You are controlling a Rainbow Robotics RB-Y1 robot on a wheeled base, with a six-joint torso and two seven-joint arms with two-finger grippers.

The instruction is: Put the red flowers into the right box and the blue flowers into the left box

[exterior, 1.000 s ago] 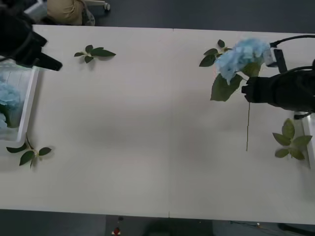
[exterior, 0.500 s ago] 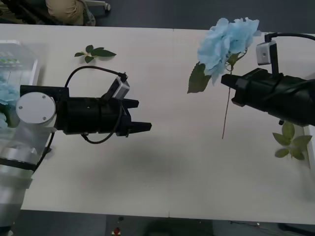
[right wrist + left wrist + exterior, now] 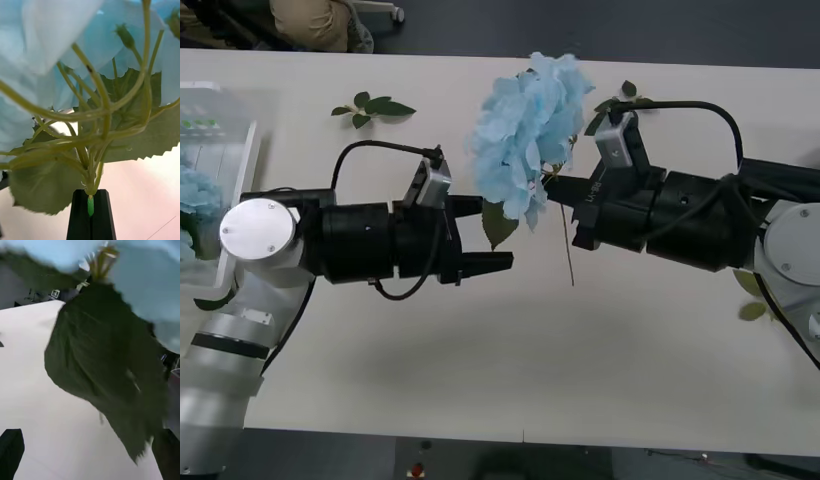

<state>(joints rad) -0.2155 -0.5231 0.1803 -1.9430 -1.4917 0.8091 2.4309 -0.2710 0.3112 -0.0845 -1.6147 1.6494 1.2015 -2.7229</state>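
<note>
- Pale sky-blue, fluffy, the blue flower hangs over mid-table between my arms, stem trailing down.
- My right gripper is clamped on its stem base.
- My left gripper stands apart just beside a drooping leaf.
- I see the left box cut off at the edge.

Right gripper moves from the table's right edge toward the middle, carrying the blue flower by its stem, fingers clamped on it. Left gripper swings in from the far left corner by the tray, fingers apart, now just beside the flower's hanging leaf, maybe touching it.
</note>
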